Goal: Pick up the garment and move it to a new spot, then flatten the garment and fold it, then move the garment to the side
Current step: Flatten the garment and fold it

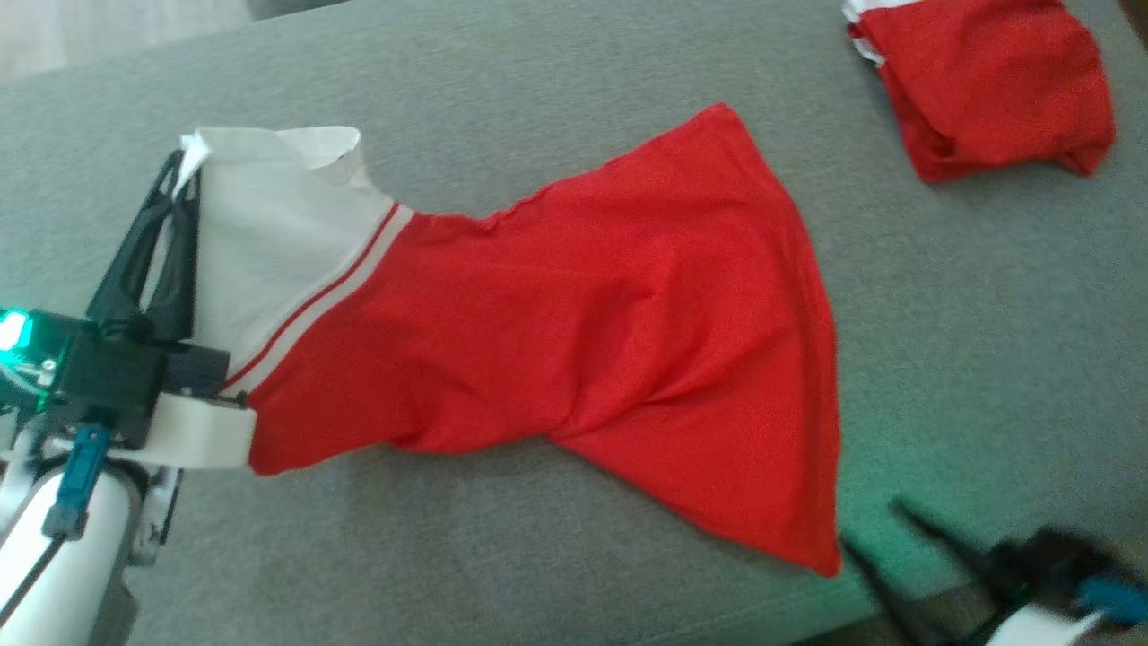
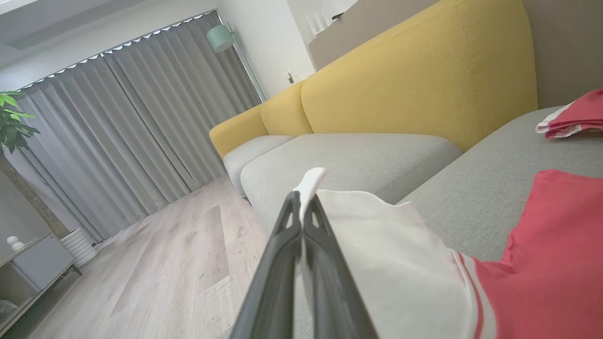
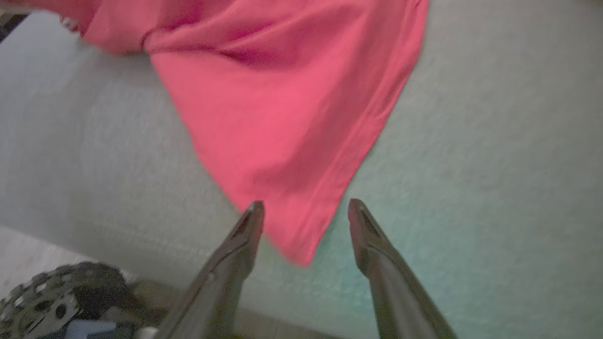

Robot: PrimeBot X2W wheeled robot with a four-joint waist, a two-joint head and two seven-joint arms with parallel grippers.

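1. Head view: garment (image 1: 583, 323) spread across grey sofa seat (image 1: 987, 359), white end lifted.
2. Left claw (image 1: 184, 170) clamped on white hem, probably to keep cloth taut.
3. Right claw (image 3: 306, 207) wide at red corner, likely for pulling flat.

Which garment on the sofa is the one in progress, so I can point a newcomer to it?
Look at the grey sofa seat: the garment lies spread across its middle, red with a white, red-striped end. That white end is pinched in the fingers of the left gripper, whereas the other red garment sits folded at the far right corner.
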